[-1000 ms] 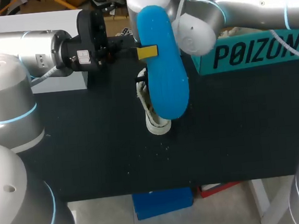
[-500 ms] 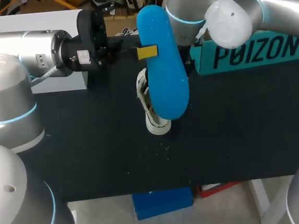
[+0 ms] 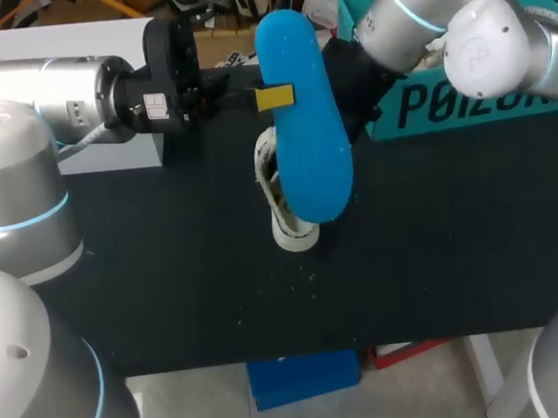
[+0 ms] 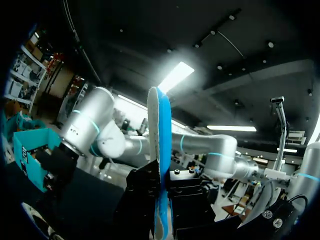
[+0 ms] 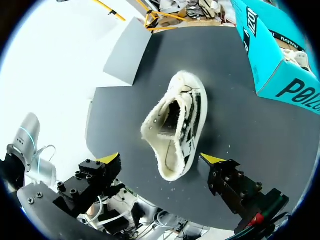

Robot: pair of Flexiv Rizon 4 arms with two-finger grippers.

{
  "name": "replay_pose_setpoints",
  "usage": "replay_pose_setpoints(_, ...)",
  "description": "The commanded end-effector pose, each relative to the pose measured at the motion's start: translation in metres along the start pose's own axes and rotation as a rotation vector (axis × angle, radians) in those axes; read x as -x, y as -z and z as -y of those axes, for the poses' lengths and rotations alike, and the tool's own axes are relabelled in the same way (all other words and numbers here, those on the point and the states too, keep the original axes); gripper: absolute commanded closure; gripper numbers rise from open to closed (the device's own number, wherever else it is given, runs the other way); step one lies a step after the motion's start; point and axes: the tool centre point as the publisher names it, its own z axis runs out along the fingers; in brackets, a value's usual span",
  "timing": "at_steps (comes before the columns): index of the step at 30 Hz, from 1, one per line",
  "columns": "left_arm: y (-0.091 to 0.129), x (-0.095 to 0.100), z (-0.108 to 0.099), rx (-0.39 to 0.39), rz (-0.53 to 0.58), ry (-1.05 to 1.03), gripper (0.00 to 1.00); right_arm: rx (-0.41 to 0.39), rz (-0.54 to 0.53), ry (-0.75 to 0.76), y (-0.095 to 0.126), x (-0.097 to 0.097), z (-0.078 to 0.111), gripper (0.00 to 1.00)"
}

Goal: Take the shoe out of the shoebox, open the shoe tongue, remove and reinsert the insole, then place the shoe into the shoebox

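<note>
My left arm comes in from the left side, and its jaws hold the blue insole above the dark surface. The insole is gripped near its far end, with one yellow tip flat against its face. In the left wrist view I see the insole edge-on, standing upright between the two dark fingers, which press it from both sides.

The shoe is out of the shoebox and rests on the surface near the middle. From the head view it is partly hidden behind the hanging insole. In the right wrist view the shoe is pale with dark side stripes, and its opening faces the camera. It lies ahead of the right jaws, which stand wide apart with one yellow tip on each side and nothing between them. They do not touch the shoe.

The teal shoebox stands at the far right of the surface, open at the top, apart from the shoe. My right arm passes over its front wall. I cannot tell what the white thing inside the shoebox is.
</note>
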Motion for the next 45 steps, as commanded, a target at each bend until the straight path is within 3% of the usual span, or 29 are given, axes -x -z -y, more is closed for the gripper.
replay_pose_setpoints(1, -0.001, 0.0, -0.001, -0.002, 0.003, -0.002, 1.0, 0.005, -0.174, 0.002, -0.002, 0.005, 0.002, 0.0)
replay_pose_setpoints(5, -0.001, 0.0, -0.001, -0.002, 0.003, -0.002, 1.0, 0.025, -0.299, -0.075, 0.01, 0.007, 0.002, 0.0)
replay_pose_setpoints(13, -0.001, 0.0, -0.001, -0.002, 0.003, -0.002, 1.0, 0.115, -0.444, -0.136, 0.023, 0.0, 0.001, 0.0)
replay_pose_setpoints(24, -0.001, 0.0, -0.001, -0.002, 0.003, -0.002, 1.0, 0.195, -0.526, -0.135, 0.037, -0.012, 0.0, 0.0)
replay_pose_setpoints(36, -0.001, 0.0, -0.001, -0.002, 0.003, -0.002, 1.0, 0.213, -0.571, -0.15, 0.045, -0.021, -0.008, 0.0)
replay_pose_setpoints(39, -0.007, 0.003, -0.024, 0.072, 0.165, -0.4, 1.0, 0.213, -0.571, -0.15, 0.045, -0.021, -0.008, 0.0)
replay_pose_setpoints(42, -0.016, 0.007, -0.065, 0.172, 0.236, -0.653, 1.0, 0.213, -0.571, -0.15, 0.045, -0.021, -0.008, 0.0)
replay_pose_setpoints(44, -0.02, 0.014, -0.087, 0.192, 0.235, -0.66, 1.0, 0.213, -0.571, -0.15, 0.045, -0.021, -0.008, 0.0)
replay_pose_setpoints(45, -0.019, 0.022, -0.101, 0.182, 0.225, -0.559, 1.0, 0.213, -0.571, -0.15, 0.045, -0.021, -0.008, 0.0)
